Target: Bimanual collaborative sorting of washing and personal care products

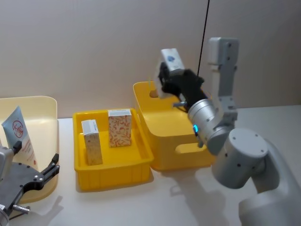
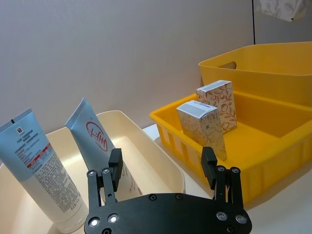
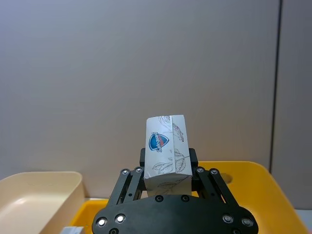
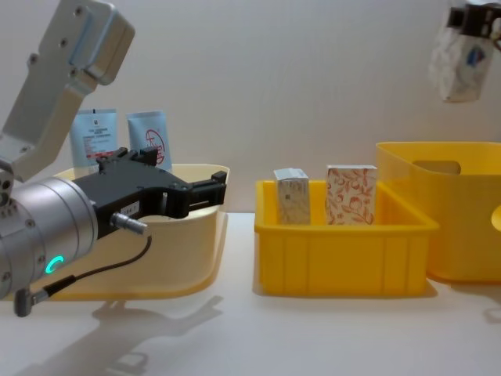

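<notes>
Beige wall behind, plain. A white tabletop [image 1: 178, 202] is laid out with three containers. A cream plastic tub [image 1: 49, 106] is set at the robot's left, a shallow yellow plastic tray [image 1: 113, 176] in the middle, and a deep yellow plastic crate [image 1: 169, 136] with handle cut-outs just beside the tray on the right.

Sorted so far:
- Two tubes are stood upright in the cream tub: a light blue and white squeeze tube with small print [image 2: 41, 165] and a light blue squeeze tube with a red mark [image 2: 95, 134].
- Two cartons are stood upright side by side in the shallow tray: a small white carton with an orange leaf pattern [image 1: 120, 128] and a paler patterned carton with a grey top [image 1: 92, 142].

In hand:
- A small white carton with a grey leaf pattern and a blue shield mark [image 1: 170, 59] is clamped between the fingers of the right gripper [image 3: 167, 168]. It is held high above the deep crate, clear of every container.
- The left gripper [image 2: 162, 161] is held low by the near side of the cream tub, jaws apart, with nothing between them.

Judgement: the sorting is reckoned well advanced, with four items placed and one in the air. The raised carton is not yet set down, and the shallow tray, where its like are stood, is judged the likely place for it. Most of the deep crate's inside is hidden, so it cannot be told whether more items are waiting there.
</notes>
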